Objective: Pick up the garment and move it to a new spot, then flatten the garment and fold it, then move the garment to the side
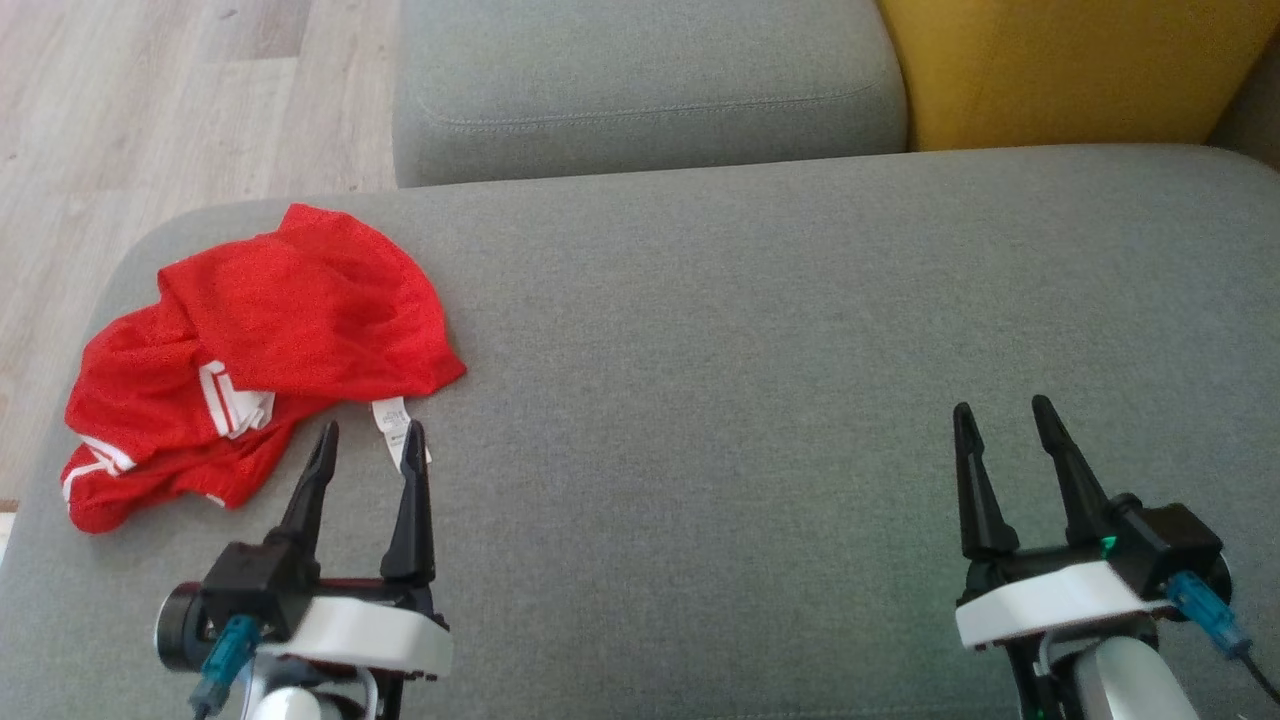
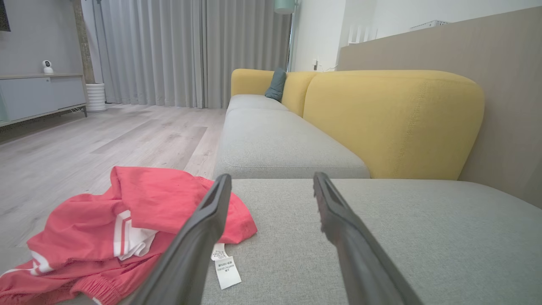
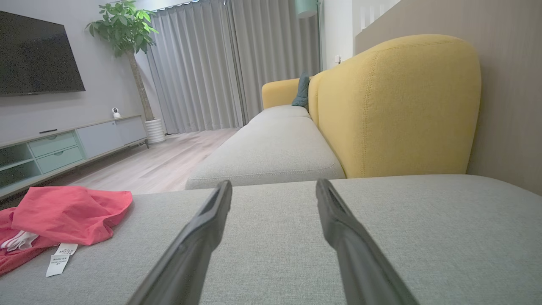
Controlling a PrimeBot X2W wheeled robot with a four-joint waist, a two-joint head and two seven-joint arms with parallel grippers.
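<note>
The white care tag (image 2: 226, 266) on the red garment (image 2: 84, 228) bears printed lines too small to read.

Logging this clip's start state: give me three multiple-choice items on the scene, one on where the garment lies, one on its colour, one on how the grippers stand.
1. Where does the garment lie on the grey cushion?
A) near its left end, just ahead of the left gripper
B) in its middle
C) at its right end

2. What colour is the garment?
A) blue with yellow trim
B) red with white stripes
C) plain black

3. How do the two grippers stand?
A) both open, gripping nothing
B) one shut on the garment
C) both shut

Answers:
1 A: it sits crumpled by the cushion's left edge, just beyond the left gripper's fingertips.
2 B: the fabric is red and white stripes show in its folds.
3 A: the left gripper and the right gripper both have their fingers spread apart and clamp nothing.
</note>
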